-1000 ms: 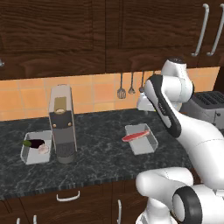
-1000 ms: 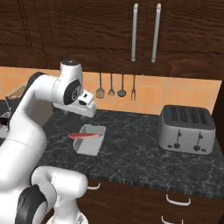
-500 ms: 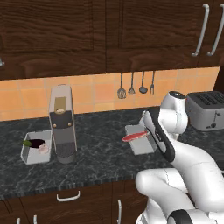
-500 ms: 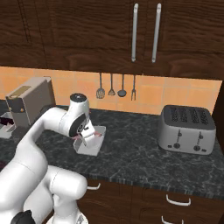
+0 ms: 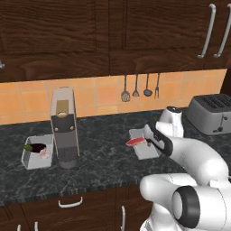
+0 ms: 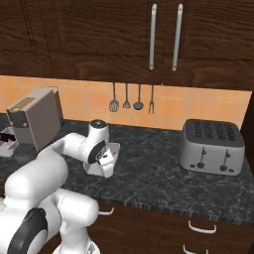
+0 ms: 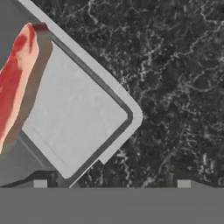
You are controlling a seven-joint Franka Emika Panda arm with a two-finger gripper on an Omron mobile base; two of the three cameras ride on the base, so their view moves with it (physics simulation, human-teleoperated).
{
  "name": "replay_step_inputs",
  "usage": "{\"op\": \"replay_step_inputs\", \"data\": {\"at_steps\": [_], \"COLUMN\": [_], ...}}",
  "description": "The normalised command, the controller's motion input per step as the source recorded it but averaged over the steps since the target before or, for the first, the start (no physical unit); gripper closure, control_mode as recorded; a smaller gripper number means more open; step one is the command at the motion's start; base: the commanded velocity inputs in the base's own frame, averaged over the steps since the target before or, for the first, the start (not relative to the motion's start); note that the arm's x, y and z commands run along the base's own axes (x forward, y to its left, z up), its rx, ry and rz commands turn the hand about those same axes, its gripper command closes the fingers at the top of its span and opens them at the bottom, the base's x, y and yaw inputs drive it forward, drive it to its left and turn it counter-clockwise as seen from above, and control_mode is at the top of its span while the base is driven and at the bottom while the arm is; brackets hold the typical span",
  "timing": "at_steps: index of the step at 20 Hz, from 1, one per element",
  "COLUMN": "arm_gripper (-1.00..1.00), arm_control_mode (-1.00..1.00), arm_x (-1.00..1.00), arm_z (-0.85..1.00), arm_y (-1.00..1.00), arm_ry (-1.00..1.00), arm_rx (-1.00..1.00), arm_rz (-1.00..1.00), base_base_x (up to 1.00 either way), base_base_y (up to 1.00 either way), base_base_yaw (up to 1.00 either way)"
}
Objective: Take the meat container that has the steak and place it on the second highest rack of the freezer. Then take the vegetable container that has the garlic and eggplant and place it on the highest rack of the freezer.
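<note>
The meat container [image 5: 145, 149] is a shallow grey tray on the dark counter, with the red steak [image 5: 134, 142] lying across it, one end sticking out over the left rim. My gripper [image 5: 150, 136] hangs low over the tray's right part, open. In the hand view the tray's near corner [image 7: 131, 114] lies between my wide-apart fingertips [image 7: 40, 183], and the steak [image 7: 15, 74] is off to the left. From the right base view the hand [image 6: 105, 158] hides most of the tray. The vegetable container [image 5: 31, 158] sits at far left with the dark eggplant [image 5: 35, 147] and pale garlic [image 5: 44, 154]. The freezer is out of view.
A tall coffee machine [image 5: 63, 128] stands between the two containers. A silver toaster [image 5: 211, 113] sits at the right on the counter. Utensils [image 5: 135, 88] hang on the orange tiled wall, under dark wooden cabinets [image 6: 163, 39].
The arm has swung down from high above the counter until the hand is just over the meat container. The containers have not moved.
</note>
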Motion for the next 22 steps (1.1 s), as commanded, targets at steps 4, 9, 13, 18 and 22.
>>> {"op": "replay_step_inputs", "data": {"at_steps": [4,9,13,18,22], "arm_gripper": [-1.0,-1.0,-1.0,-1.0,1.0], "arm_control_mode": [-1.0,-1.0,-1.0,-1.0,-1.0], "arm_x": [0.02,0.21,0.14,0.05,0.0], "arm_z": [-0.24,-0.19,-0.22,-0.24,-0.3], "arm_y": [-0.22,-0.06,0.02,0.06,0.07], "arm_ry": [0.04,0.02,0.03,0.04,0.04], "arm_rx": [0.0,0.0,0.0,0.0,0.0], "arm_rz": [-0.01,-0.04,-0.07,-0.06,-0.03], "base_base_x": [0.0,0.0,0.0,0.0,0.0], "base_base_y": [0.0,0.0,0.0,0.0,0.0], "base_base_yaw": [0.0,0.0,0.0,0.0,0.0]}}
